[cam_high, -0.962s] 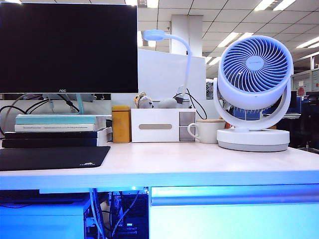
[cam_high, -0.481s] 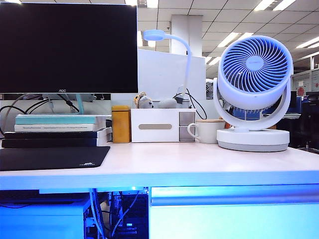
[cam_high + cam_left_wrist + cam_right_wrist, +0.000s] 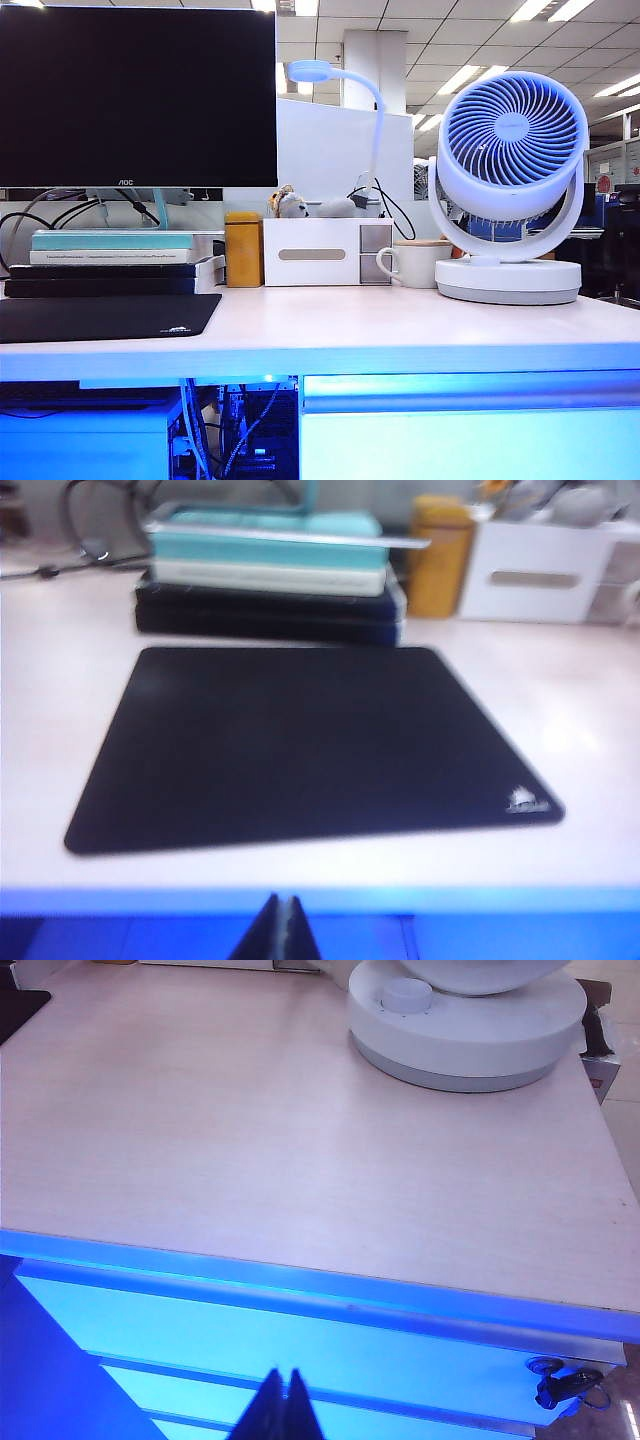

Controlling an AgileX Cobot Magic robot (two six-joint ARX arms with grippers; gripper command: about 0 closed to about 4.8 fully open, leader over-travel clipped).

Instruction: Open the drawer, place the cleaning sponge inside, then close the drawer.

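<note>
Drawer (image 3: 470, 425) shut; left gripper (image 3: 279, 930), right gripper (image 3: 283, 1405) closed, empty; monitor (image 3: 137, 95) reads AOC.

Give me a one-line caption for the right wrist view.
Shut right gripper hovers before the closed drawer, above the desk edge, fan base behind.

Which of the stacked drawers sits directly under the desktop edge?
The top wide white drawer, its blue-lit lip handle right below the desktop; others lie lower.
</note>
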